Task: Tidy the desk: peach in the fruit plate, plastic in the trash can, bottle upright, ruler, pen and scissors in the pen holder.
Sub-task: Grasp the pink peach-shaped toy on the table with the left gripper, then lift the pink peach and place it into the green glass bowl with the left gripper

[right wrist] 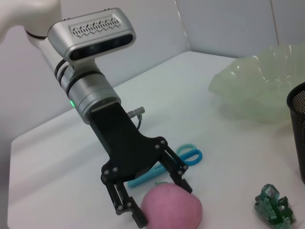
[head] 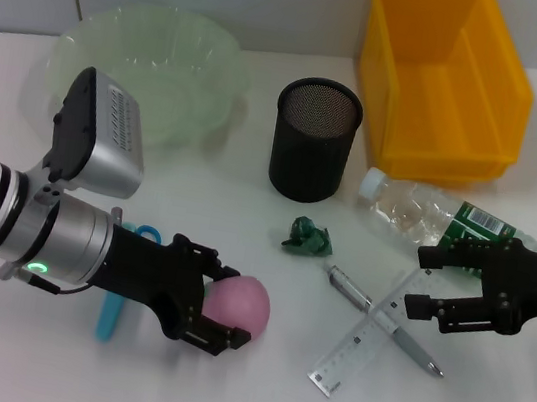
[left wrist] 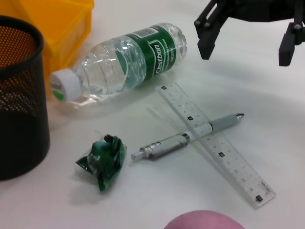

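Observation:
The pink peach (head: 245,304) lies on the table, and my left gripper (head: 228,307) is open with a finger on either side of it (right wrist: 171,210). Blue scissors (head: 113,317) lie partly under that arm. A clear bottle (head: 419,211) with a green label lies on its side. My right gripper (head: 421,281) hovers open and empty at the bottle's base end, above the ruler (head: 360,344). The ruler crosses a silver pen (head: 384,322). Crumpled green plastic (head: 306,237) sits near the black mesh pen holder (head: 315,139). The pale green fruit plate (head: 148,62) stands at the back left.
A yellow bin (head: 439,75) stands at the back right, just behind the bottle. The table top runs on below both arms.

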`<state>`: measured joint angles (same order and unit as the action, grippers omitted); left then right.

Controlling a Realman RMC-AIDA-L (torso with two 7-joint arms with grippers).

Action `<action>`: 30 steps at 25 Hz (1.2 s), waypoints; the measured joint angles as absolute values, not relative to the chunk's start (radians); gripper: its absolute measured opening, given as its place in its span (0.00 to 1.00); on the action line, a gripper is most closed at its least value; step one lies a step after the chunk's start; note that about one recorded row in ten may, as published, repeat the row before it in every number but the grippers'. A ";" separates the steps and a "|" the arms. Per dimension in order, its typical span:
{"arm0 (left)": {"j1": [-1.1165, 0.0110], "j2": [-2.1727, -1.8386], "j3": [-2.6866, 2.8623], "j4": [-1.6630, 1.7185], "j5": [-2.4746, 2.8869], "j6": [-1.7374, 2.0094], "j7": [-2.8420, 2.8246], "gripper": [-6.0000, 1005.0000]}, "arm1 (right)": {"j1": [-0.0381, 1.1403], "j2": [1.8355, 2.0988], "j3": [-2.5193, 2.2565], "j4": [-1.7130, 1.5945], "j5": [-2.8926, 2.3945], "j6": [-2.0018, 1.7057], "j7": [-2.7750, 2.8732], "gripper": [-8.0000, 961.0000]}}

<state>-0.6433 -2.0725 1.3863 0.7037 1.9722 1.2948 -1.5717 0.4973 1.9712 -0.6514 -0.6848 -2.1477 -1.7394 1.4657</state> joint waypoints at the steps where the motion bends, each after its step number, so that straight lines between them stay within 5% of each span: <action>1: -0.643 -2.072 1.389 0.704 1.972 1.295 -1.571 0.78 | 0.498 1.971 -0.651 -0.685 -2.148 -1.739 1.466 0.85; 7: -0.630 -2.072 1.390 0.711 1.966 1.286 -1.567 0.77 | 0.499 1.971 -0.650 -0.685 -2.148 -1.739 1.467 0.85; 16: -0.535 -2.069 1.216 0.818 1.758 1.285 -1.517 0.46 | 0.499 1.972 -0.652 -0.681 -2.147 -1.740 1.470 0.85; 30: -0.572 -2.080 0.933 0.291 1.021 1.090 -0.758 0.36 | 0.502 1.986 -0.652 -0.687 -2.147 -1.738 1.464 0.85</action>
